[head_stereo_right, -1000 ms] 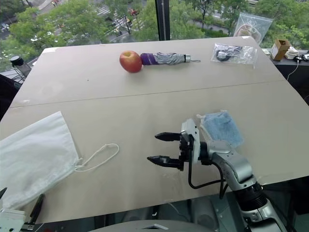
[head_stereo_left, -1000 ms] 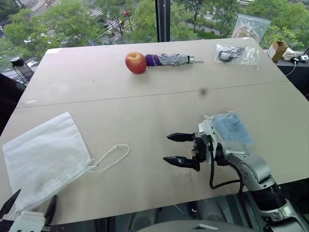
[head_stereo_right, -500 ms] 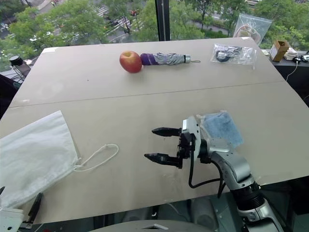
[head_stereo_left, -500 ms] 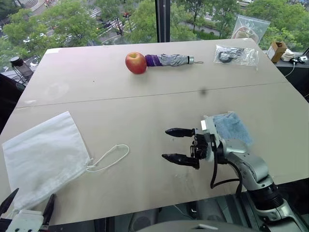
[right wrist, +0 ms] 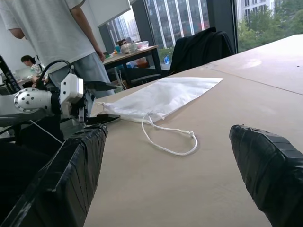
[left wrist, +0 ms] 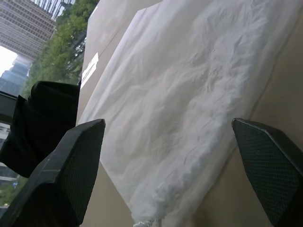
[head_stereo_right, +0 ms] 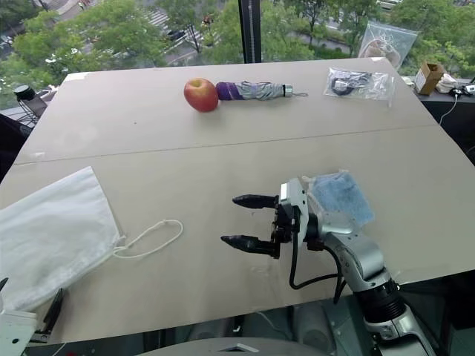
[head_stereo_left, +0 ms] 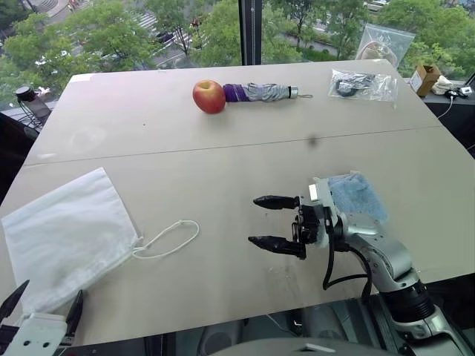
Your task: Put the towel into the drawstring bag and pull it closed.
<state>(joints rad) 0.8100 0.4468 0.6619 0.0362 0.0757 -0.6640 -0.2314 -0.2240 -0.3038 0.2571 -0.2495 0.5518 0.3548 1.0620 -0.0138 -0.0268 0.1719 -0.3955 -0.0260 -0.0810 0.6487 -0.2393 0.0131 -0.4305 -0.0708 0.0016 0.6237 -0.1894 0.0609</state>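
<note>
Where the spread, empty right end effector (head_stereo_left: 276, 222) hovers, towel (head_stereo_left: 359, 196) half-hidden; left end effector (head_stereo_left: 41, 310) spread, edge-cropped.

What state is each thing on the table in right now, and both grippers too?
drawstring bag: flat, empty, cord loose on the table.
towel: lying flat beside the right wrist, not held.
umbrella: folded, lying next to the apple.
apple: upright, whole.
zip bag: lying flat with something dark inside.
left gripper: open, empty.
right gripper: open, empty.

Head cams look down; both wrist cams share drawstring bag (left wrist: 189, 94).
</note>
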